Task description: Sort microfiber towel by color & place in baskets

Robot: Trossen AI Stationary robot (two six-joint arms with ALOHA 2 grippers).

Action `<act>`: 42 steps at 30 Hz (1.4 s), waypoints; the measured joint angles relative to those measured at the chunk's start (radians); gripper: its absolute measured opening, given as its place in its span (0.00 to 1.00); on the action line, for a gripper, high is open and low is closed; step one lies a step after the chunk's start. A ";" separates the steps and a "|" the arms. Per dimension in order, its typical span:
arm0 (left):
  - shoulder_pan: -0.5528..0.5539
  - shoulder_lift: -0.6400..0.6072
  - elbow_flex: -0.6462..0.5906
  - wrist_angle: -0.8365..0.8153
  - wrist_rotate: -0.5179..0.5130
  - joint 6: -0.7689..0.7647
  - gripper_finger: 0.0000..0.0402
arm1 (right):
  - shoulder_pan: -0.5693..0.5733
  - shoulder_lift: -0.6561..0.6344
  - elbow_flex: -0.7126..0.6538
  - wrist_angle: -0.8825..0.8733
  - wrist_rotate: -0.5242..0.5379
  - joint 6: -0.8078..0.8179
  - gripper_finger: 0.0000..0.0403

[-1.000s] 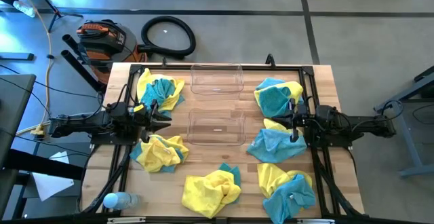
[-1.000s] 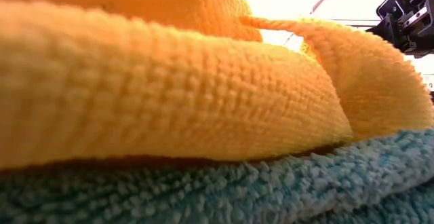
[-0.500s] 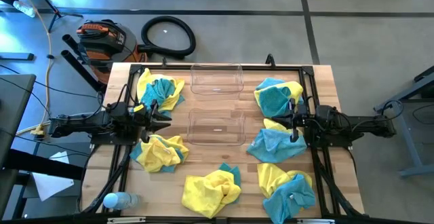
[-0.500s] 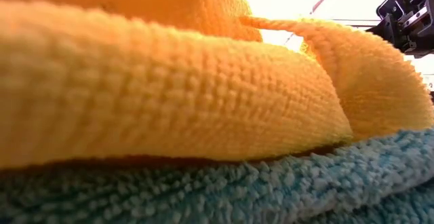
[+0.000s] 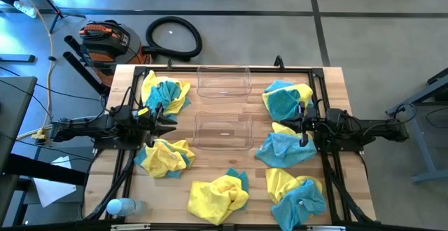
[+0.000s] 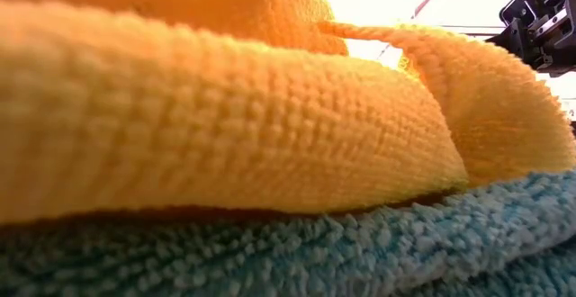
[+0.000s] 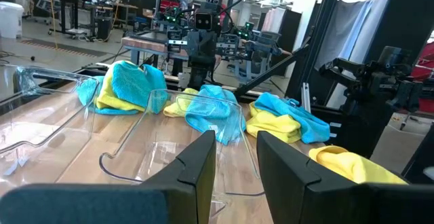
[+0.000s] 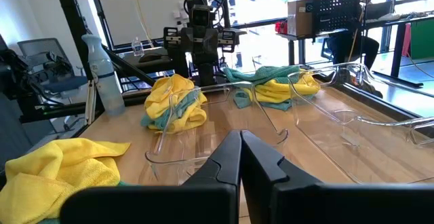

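Two clear baskets stand in the table's middle, one at the far edge (image 5: 224, 81) and one nearer (image 5: 224, 131). Crumpled yellow and turquoise microfiber towels lie in piles around them: far left (image 5: 165, 93), near left (image 5: 165, 157), near middle (image 5: 218, 194), near right (image 5: 295, 195), right (image 5: 283, 147) and far right (image 5: 285, 98). My left gripper (image 5: 170, 123) hovers level at the left of the nearer basket, open with nothing between its fingers (image 7: 236, 157). My right gripper (image 5: 292, 126) hovers level at the basket's right, shut and holding nothing (image 8: 241, 151). One yellow towel over a turquoise one (image 6: 225, 126) fills the low view.
A spray bottle (image 5: 119, 206) lies at the table's near left corner. Black frame rails (image 5: 318, 84) run along the table's sides. A vacuum (image 5: 105, 38) and its hose (image 5: 173, 37) sit on the floor beyond the far edge.
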 joint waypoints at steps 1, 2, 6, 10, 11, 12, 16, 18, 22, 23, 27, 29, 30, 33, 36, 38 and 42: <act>0.000 0.000 0.000 0.000 0.000 0.000 0.24 | 0.000 0.000 0.000 0.000 0.000 0.000 0.00; 0.000 0.000 0.000 0.000 0.000 0.000 0.24 | 0.000 0.000 0.000 0.000 0.000 0.000 0.00; 0.000 0.000 0.000 0.000 0.000 0.000 0.24 | 0.000 0.000 0.000 0.000 0.000 0.000 0.00; 0.000 0.000 0.000 0.000 0.000 0.000 0.24 | 0.000 0.000 0.000 0.000 0.000 0.000 0.00; 0.000 0.000 0.000 0.000 0.000 0.000 0.24 | 0.000 0.000 0.000 0.000 0.000 0.000 0.00; 0.000 0.000 0.000 0.000 0.000 0.000 0.24 | 0.000 0.000 0.000 0.000 0.000 0.000 0.00; 0.000 0.000 0.000 0.000 0.000 0.000 0.24 | 0.000 0.000 0.000 0.000 0.000 0.000 0.00; 0.000 0.000 0.000 0.000 0.000 0.000 0.24 | 0.000 0.000 0.000 0.000 0.000 0.000 0.00; 0.000 0.000 0.000 0.000 0.000 0.000 0.24 | 0.000 0.000 0.000 0.000 0.000 0.000 0.00; 0.000 0.000 0.000 0.000 0.000 0.000 0.24 | 0.000 0.000 0.000 0.000 0.000 0.000 0.00; 0.000 0.000 0.000 0.000 0.000 0.000 0.24 | 0.000 0.000 0.000 0.000 0.000 0.000 0.00; 0.000 0.000 0.000 0.000 0.000 0.000 0.24 | 0.000 0.000 0.000 0.000 0.000 0.001 0.00; 0.000 0.000 0.000 0.000 0.000 0.000 0.24 | 0.000 0.000 0.000 0.000 0.000 0.007 0.00; 0.000 0.000 0.000 0.000 0.000 0.000 0.24 | 0.000 0.001 0.009 -0.029 0.002 0.039 0.00; 0.000 0.000 0.000 0.000 0.000 0.000 0.24 | 0.000 0.014 0.047 -0.118 0.049 0.051 0.00; 0.000 0.000 0.000 0.000 0.000 0.000 0.24 | 0.000 0.033 0.086 -0.191 0.093 0.041 0.00; 0.000 0.000 0.000 0.000 0.000 0.000 0.24 | 0.000 0.101 0.206 -0.321 0.204 0.060 0.00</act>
